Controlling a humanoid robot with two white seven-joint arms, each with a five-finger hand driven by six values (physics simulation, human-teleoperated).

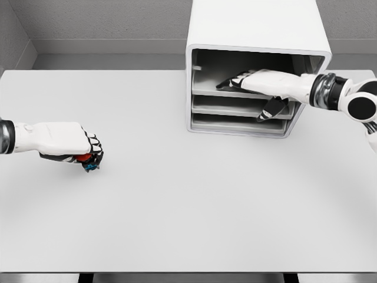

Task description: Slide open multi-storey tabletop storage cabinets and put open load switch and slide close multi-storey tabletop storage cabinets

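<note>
Our left hand point(88, 150) grips the red-and-blue load switch point(89, 162) above the worktop point(188, 200). Our right hand point(244, 81), fingers relaxed, reaches into the storage cabinet point(256, 35).

No readable text, label, brand, number or sign anywhere. Cabinet point(257, 23) shell plain white, unmarked. Table point(188, 206) surface blank. Small red-and-blue switch point(89, 163) in left hand point(70, 141) too small to show any marking. Both arms plain white, no lettering.
</note>
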